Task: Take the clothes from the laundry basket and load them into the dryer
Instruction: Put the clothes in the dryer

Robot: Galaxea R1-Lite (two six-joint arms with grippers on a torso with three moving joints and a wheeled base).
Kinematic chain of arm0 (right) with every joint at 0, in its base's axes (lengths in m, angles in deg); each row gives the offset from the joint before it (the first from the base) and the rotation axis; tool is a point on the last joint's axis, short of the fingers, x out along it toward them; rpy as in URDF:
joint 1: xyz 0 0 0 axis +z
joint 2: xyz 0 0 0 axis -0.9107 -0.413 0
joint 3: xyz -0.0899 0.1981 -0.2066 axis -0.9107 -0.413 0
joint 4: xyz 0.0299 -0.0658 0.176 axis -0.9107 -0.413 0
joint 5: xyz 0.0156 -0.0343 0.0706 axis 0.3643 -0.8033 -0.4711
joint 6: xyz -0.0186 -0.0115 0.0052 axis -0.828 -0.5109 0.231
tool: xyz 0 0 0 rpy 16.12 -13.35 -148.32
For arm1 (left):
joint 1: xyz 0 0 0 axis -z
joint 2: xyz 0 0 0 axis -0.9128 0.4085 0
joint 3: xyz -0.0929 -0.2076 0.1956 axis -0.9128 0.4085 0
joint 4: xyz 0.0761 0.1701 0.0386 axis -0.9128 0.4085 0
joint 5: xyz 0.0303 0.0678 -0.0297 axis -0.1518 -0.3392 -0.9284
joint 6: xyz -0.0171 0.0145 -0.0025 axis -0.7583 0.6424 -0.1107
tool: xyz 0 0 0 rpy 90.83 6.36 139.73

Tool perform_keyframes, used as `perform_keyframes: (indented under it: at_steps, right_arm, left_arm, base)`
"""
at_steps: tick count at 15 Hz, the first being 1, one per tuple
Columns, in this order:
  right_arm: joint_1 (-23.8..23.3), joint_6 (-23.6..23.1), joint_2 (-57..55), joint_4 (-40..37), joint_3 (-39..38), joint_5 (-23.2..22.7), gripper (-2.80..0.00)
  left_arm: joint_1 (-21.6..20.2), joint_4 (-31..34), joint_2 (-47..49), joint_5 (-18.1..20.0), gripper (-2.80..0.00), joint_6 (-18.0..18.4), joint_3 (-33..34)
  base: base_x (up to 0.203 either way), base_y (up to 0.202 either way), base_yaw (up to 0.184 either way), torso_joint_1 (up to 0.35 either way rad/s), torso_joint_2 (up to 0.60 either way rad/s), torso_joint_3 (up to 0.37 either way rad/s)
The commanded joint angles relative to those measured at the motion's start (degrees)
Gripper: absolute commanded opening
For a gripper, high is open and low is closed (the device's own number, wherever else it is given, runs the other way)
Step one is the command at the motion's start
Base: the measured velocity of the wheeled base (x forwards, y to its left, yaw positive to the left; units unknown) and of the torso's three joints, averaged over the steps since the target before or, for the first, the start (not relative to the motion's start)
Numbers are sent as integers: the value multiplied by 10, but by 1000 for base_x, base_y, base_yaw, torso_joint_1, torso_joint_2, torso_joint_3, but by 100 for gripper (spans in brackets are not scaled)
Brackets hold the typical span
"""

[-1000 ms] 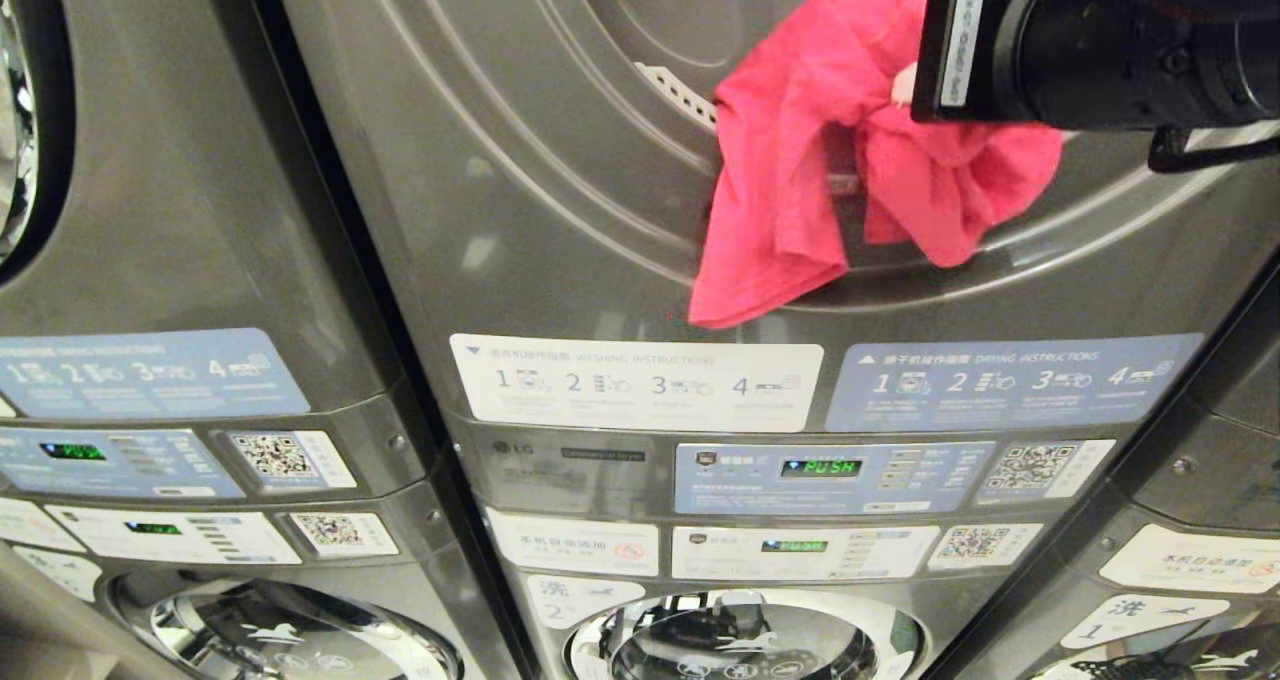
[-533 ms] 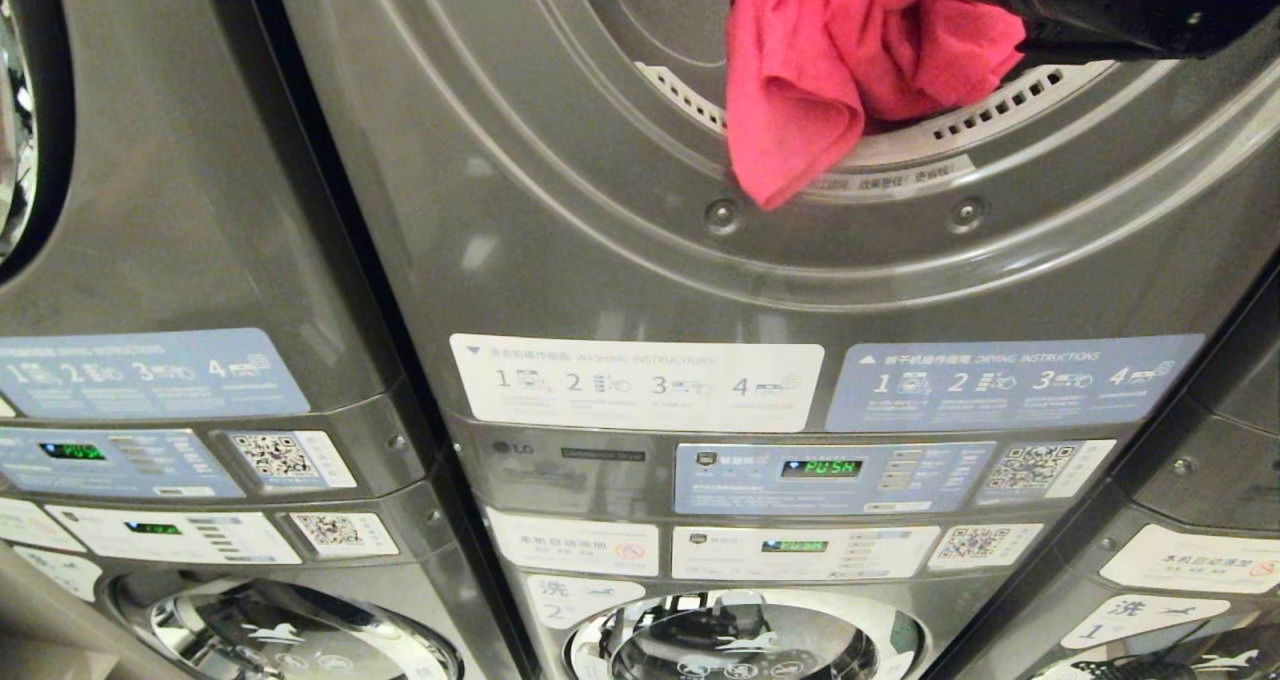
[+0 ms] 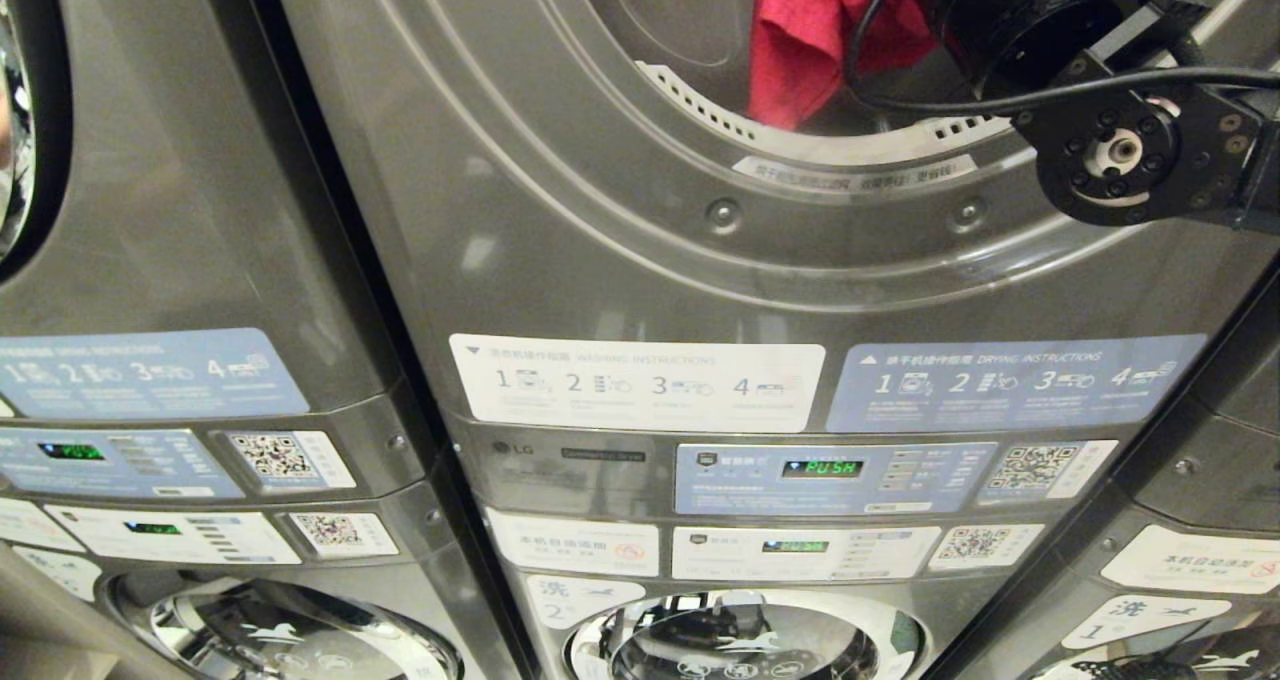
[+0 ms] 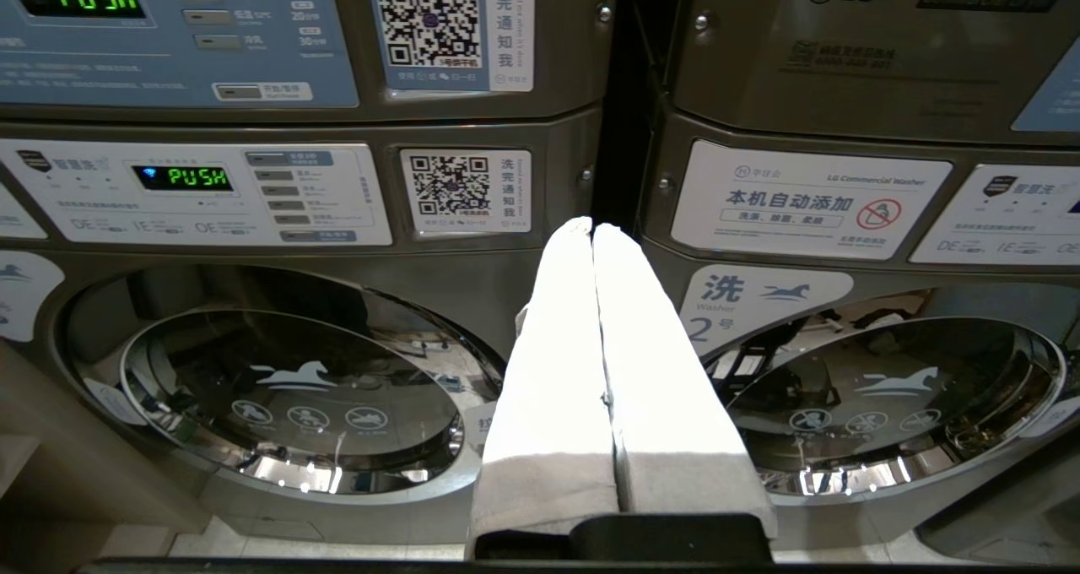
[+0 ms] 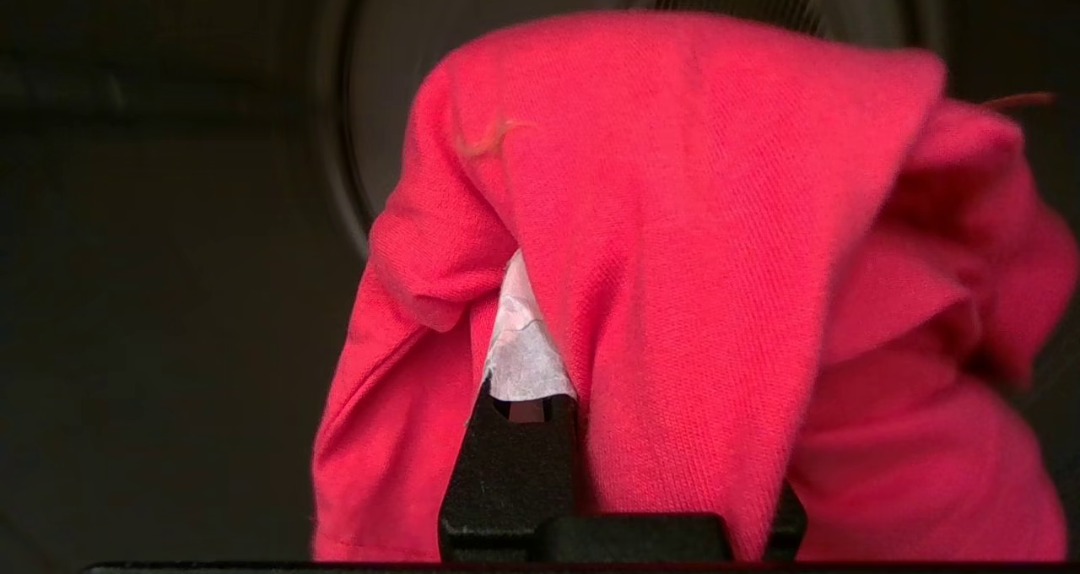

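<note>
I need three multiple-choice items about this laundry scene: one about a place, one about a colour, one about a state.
1. Where is the cloth?
A. on the floor
B. at the dryer opening
C. on a washer door

2. What colour is the cloth?
A. pink-red
B. blue
C. white

3. How is the right gripper?
A. open and empty
B. shut on the cloth
C. pressing a button

Key: 1 B, the head view shows the cloth hanging inside the round opening. 2 A, both views show it pink-red. 3 B, the right wrist view shows cloth draped over the closed fingers.

red garment cut off above
</note>
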Motion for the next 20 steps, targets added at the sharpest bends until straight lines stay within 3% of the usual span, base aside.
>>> perform_keyframes:
  at_steps: [1, 2, 12, 20]
  right_arm:
    - [-2, 11, -7, -37, 0, 0, -280]
    - [-1, 21, -7, -49, 0, 0, 0]
    - [5, 81, 59, -246, -1, -6, 0]
    - [20, 104, 131, -561, 0, -35, 0]
  left_arm:
    - [0, 0, -1, 0, -280, 0, 0]
    - [0, 0, -1, 0, -280, 0, 0]
    - [0, 0, -1, 0, -280, 0, 0]
    - [0, 0, -1, 0, -280, 0, 0]
  base:
    - [0, 0, 0, 0, 0, 0]
    - [0, 0, 0, 0, 0, 0]
    - [0, 0, 0, 0, 0, 0]
    - [0, 0, 0, 0, 0, 0]
